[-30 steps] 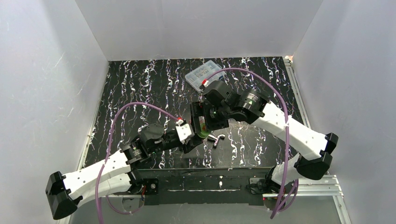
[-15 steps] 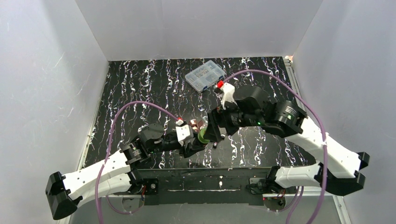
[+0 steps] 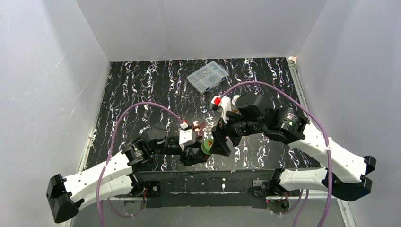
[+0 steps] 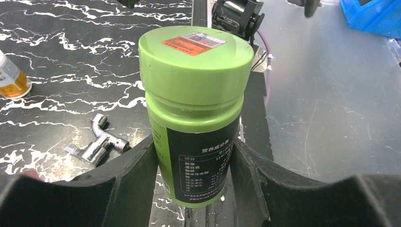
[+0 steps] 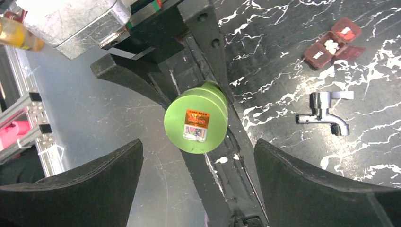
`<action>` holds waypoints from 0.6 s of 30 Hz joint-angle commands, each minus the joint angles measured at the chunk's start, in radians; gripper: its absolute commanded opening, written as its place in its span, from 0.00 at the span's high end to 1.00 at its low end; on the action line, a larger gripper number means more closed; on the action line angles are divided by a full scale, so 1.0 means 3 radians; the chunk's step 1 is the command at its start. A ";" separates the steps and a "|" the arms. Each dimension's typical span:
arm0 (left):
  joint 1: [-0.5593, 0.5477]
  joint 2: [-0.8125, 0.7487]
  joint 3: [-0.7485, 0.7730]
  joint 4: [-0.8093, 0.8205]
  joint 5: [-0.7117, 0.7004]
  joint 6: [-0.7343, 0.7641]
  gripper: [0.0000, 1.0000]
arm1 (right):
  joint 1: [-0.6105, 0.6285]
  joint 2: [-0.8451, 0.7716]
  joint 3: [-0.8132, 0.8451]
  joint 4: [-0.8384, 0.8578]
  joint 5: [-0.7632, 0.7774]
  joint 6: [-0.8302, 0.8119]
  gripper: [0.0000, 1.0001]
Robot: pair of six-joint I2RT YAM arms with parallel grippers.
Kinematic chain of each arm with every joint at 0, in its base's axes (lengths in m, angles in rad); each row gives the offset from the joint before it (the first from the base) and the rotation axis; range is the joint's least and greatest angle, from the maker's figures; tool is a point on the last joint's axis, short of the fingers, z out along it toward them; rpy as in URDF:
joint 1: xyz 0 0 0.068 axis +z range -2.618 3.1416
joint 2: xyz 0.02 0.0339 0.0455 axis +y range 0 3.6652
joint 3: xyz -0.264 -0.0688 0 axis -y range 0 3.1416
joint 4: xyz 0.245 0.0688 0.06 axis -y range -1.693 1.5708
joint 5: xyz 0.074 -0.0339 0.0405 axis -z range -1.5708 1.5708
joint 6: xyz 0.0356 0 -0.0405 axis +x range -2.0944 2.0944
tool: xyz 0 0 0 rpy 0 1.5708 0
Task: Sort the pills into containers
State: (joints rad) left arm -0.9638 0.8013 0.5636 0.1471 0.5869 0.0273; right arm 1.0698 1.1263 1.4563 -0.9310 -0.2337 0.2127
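Note:
My left gripper (image 4: 193,158) is shut on a dark bottle (image 4: 201,151) with a bright green cap (image 4: 196,56), holding it upright by its lower body over the table's near edge. In the top view the bottle (image 3: 206,147) sits between both grippers. My right gripper (image 5: 197,146) hangs open directly above the green cap (image 5: 195,124), its fingers (image 5: 94,184) wide on either side and not touching it. A small amber bottle with a white cap (image 4: 11,79) stands on the table behind my right gripper. An open red-brown pill case (image 5: 333,43) shows white pills inside.
A chrome tap fitting (image 5: 326,111) lies on the black marbled table (image 3: 142,94) near the pill case. A clear compartment box (image 3: 206,75) rests at the back. A blue bin (image 4: 373,14) stands off the table. White walls enclose the sides and back.
My right arm swung from behind the bottle forward and down, and its gripper now hangs over the green cap. The left gripper carried the bottle slightly nearer the front edge.

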 commanded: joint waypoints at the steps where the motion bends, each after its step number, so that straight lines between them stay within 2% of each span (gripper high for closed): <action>1: 0.0027 -0.0003 0.0172 0.0054 0.0225 -0.0055 1.00 | 0.0066 0.0067 0.0122 0.0058 -0.0182 -0.0178 0.09; 18: 0.0037 0.0064 0.0197 0.0039 0.0248 -0.0066 1.00 | 0.0165 0.0337 0.0291 -0.0143 -0.0029 -0.0218 0.29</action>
State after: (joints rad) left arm -0.9577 0.8249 0.5716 0.1467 0.6369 0.0132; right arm 1.1053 1.2152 1.4986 -0.9508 -0.2569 0.1581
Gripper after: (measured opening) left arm 0.507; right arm 0.723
